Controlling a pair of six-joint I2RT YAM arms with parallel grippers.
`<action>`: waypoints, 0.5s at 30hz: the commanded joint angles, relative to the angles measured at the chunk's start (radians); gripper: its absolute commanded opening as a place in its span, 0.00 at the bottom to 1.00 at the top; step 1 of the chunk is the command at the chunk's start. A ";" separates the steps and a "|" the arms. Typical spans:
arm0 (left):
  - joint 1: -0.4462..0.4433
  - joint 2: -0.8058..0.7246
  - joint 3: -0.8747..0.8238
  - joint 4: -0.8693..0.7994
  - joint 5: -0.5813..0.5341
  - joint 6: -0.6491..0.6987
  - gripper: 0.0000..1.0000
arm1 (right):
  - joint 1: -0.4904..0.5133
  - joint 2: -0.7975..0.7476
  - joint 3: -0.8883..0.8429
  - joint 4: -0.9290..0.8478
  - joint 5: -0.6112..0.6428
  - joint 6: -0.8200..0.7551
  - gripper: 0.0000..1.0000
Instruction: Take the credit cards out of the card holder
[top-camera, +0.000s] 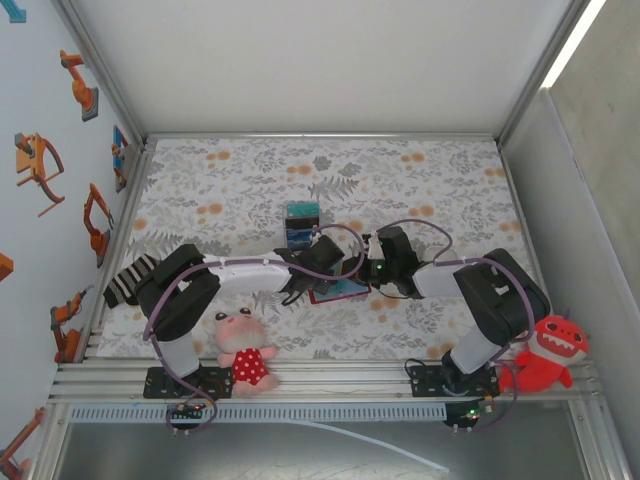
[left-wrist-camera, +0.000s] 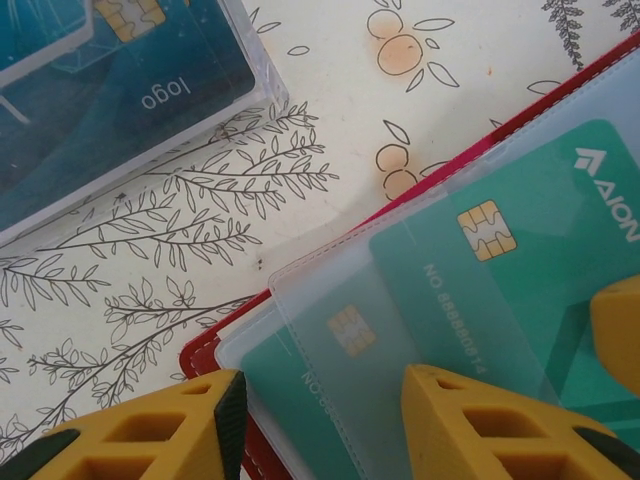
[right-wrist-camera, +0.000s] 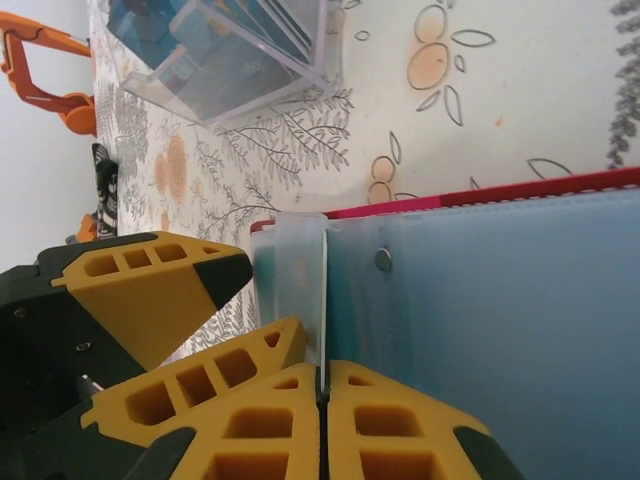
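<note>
Two teal cards (left-wrist-camera: 540, 290) are sitting inside the clear sleeves of the holder (top-camera: 338, 292), which is lying open mid-table between both arms, just this side of the box (top-camera: 302, 222) of blue cards. The right gripper (right-wrist-camera: 322, 372) is pinching one sleeve (right-wrist-camera: 300, 275) edge-on, jaws fully together on it, standing it upright. The left gripper (left-wrist-camera: 322, 385) is hovering half-open over the holder's corner, gripping nothing, with the cards lying right ahead of and under its fingers. Going by its print, the upper card's long axis is slanting across that gap toward the finger on the right of the left wrist view. The left arm is looking nearer to a card, so the pull is probably falling to it, though I cannot tell which sleeve edge is open.
</note>
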 joint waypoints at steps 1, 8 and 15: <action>-0.001 0.023 -0.028 -0.009 0.007 0.019 0.44 | -0.008 -0.025 -0.004 -0.002 0.016 -0.018 0.03; 0.020 0.003 -0.067 0.071 0.060 0.057 0.41 | -0.009 -0.139 0.049 -0.303 0.130 -0.152 0.00; 0.032 -0.018 -0.067 0.091 0.075 0.109 0.41 | -0.010 -0.224 0.092 -0.471 0.194 -0.223 0.00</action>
